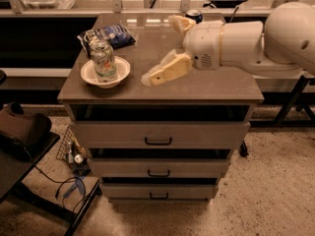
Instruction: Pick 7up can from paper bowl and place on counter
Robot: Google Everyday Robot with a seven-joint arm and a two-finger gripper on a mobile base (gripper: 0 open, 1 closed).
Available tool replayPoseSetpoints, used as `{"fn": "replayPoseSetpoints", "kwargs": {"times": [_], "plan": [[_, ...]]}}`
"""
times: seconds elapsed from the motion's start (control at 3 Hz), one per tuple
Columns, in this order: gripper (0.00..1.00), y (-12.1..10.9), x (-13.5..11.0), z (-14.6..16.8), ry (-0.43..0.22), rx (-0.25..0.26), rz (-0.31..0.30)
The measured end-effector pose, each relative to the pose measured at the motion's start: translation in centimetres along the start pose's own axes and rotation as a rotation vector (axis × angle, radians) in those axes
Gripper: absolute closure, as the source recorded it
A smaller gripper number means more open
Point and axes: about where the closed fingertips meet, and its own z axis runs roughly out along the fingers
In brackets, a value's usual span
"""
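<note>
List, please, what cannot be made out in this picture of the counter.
- Camera view: the dark blue can at the back of the counter is mostly hidden behind the open pincer, which hovers apart from the paper bowl.
- The foot of the 7up can is hidden by the bowl's rim.
- The arm is cut off by the right edge.
- The print on the snack bag is too small to read.
</note>
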Motion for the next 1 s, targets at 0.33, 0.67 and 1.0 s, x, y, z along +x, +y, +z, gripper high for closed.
{"fn": "replayPoseSetpoints", "kwargs": {"times": [0.33, 0.67, 1.0], "plan": [[0.0, -3.1, 0.3, 5.2, -0.075, 0.018, 0.042], [0.0, -5.4, 0.6, 10.4, -0.122, 0.01, 0.077], [0.0, -6.1, 0.7, 14.2, -0.177, -0.015, 0.107]]}}
